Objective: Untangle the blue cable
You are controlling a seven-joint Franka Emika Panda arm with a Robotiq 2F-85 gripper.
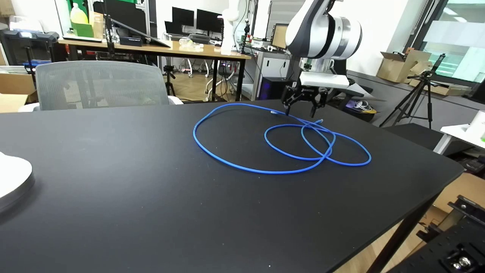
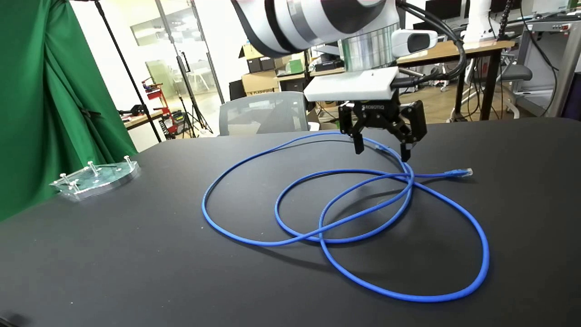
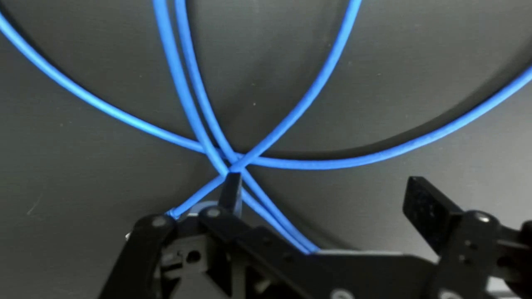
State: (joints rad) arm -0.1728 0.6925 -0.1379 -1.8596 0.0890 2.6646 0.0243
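Observation:
The blue cable (image 1: 280, 172) lies on the dark table in large overlapping loops; it also shows in an exterior view (image 2: 263, 244). Several strands cross at one spot in the wrist view (image 3: 245, 161). One end has a clear connector (image 2: 464, 172) poking out beyond the crossing. The other end (image 1: 274, 112) lies near the far table edge. My gripper (image 1: 299, 113) is open and empty above the far part of the cable, also in an exterior view (image 2: 382, 151). In the wrist view its fingers (image 3: 324, 179) are wide apart, the left one overlapping the crossing. The connector is mostly hidden there.
The dark table (image 1: 151, 212) has a right edge past the loops. A white rounded object (image 1: 15, 176) sits at its left. A clear plate with bolts (image 2: 97, 179) stands near the green curtain (image 2: 54, 100). A mesh chair (image 1: 102, 85) is behind the table.

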